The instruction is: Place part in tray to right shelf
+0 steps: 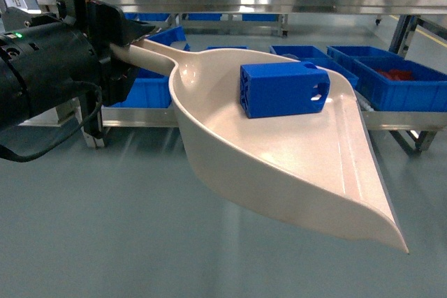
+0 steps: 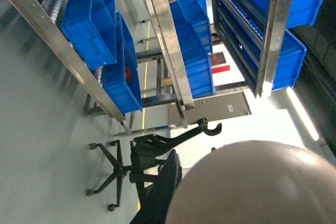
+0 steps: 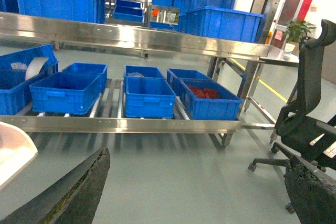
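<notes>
From the head view, the left gripper (image 1: 129, 43) sits at the upper left with its jaws clamped around the long handle of the tray (image 1: 293, 165). The tray stretches away from the jaws to the right, held above the grey floor (image 1: 105, 242). The part (image 1: 283, 88) lies inside the tray, resting against the raised rim about midway along the tray. Beyond it stands the right shelf (image 1: 391, 120), carrying blue crates (image 1: 401, 85).

In the left wrist view, the tray's rounded underside (image 2: 257, 187) fills the lower right just past the jaws, with an office chair (image 2: 142, 166) beyond.

In the right wrist view, the right gripper (image 3: 197, 192) has its jaws spread wide apart, grasping nothing. Ahead of them the shelf (image 3: 121, 124) holds crates (image 3: 149, 95) on roller lanes; the tray's edge (image 3: 13, 153) shows at left.
</notes>
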### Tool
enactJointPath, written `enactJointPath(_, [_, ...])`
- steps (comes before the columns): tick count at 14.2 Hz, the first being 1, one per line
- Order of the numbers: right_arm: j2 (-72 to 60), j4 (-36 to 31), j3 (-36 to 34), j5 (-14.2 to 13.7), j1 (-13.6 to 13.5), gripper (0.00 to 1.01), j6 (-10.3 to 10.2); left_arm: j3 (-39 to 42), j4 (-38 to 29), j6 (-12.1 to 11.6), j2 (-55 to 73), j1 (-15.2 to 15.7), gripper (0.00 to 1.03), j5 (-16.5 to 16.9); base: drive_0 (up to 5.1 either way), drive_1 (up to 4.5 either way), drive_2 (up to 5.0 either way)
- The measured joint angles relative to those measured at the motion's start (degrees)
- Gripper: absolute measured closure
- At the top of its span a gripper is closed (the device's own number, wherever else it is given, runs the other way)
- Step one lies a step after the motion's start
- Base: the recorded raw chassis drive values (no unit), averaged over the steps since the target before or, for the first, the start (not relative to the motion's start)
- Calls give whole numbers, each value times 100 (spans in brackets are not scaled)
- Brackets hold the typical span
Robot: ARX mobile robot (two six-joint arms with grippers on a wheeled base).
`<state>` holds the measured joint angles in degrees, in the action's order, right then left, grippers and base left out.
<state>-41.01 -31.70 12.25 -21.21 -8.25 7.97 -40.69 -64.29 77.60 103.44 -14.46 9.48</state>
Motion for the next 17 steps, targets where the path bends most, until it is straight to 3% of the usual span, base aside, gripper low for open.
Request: enactJointPath(17, [-2, 0, 0, -2, 0, 3, 0, 0, 0, 0, 0, 4, 91, -2, 0, 0, 0])
